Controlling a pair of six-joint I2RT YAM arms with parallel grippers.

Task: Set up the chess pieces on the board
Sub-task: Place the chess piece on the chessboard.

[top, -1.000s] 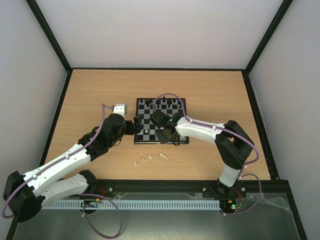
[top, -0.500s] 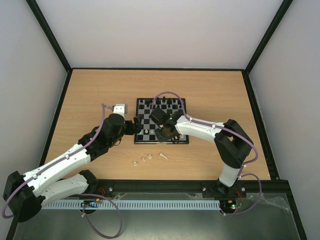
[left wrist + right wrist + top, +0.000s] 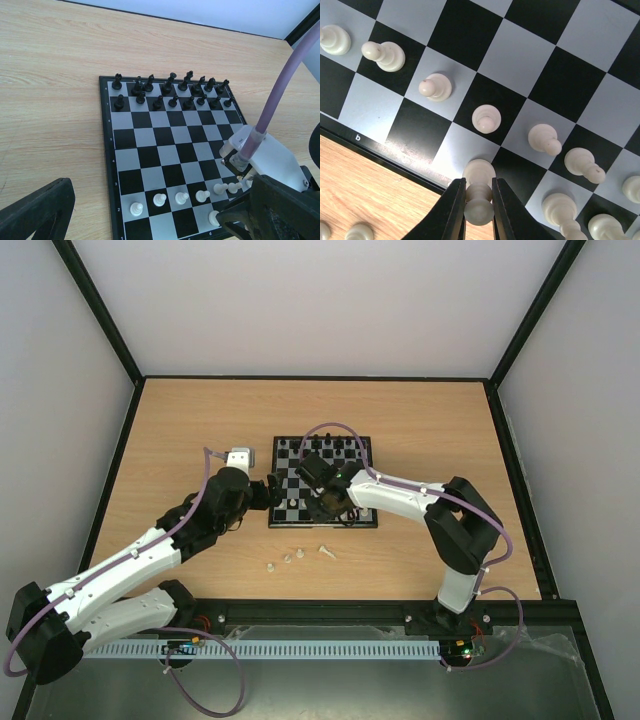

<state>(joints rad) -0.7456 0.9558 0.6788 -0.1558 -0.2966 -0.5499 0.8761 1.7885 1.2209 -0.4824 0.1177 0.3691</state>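
The board (image 3: 300, 462) lies mid-table, with black pieces along its far rows and whitish chess pieces (image 3: 181, 198) in a row near its front. My right gripper (image 3: 478, 186) is shut on one whitish piece (image 3: 479, 172). It holds the piece upright with its base on a pale square of the front row, beside the border. In the top view the right gripper (image 3: 324, 503) is over the board's front edge. My left gripper (image 3: 268, 491) hovers at the board's left edge, open and empty. One of its fingers (image 3: 37, 212) shows at the lower left of the left wrist view.
Several loose whitish pieces (image 3: 296, 556) lie on the wood just in front of the board, two of them in the right wrist view (image 3: 359, 231). The right arm's white wrist and purple cable (image 3: 270, 155) hang over the board's right front corner.
My right gripper has shifted a little to the left along the board's front edge with the piece in it. The left arm has not moved.
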